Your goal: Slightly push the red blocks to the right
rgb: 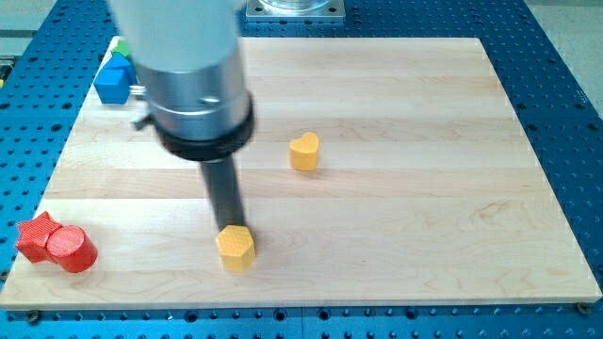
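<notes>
Two red blocks sit touching at the board's bottom left corner: a red star [36, 235] and a red cylinder [72, 250] to its right. My tip [229, 226] is well to their right, at the top edge of a yellow hexagon block [236, 247], seemingly touching it. The dark rod rises from there to the grey arm body at the view's upper left.
A yellow heart block [304, 151] lies near the board's middle. A blue block [113, 81] and a green block [121, 47] sit at the top left corner, partly hidden by the arm. The wooden board [424, 188] rests on a blue perforated table.
</notes>
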Available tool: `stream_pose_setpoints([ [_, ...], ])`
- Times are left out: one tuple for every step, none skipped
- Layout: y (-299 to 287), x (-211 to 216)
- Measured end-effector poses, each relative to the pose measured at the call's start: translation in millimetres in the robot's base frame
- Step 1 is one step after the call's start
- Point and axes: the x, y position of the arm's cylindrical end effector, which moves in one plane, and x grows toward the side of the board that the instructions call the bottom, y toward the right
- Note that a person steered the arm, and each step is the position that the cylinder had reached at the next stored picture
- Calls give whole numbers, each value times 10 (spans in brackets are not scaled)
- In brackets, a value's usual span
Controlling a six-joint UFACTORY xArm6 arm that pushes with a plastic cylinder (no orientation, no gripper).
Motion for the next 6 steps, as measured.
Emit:
stream_pose_setpoints([
  [-434,-153],
  [-1467,-318],
  [-2186,-328],
  [-2186,-233],
  [-2177,-115],
  [-2410,-94],
])
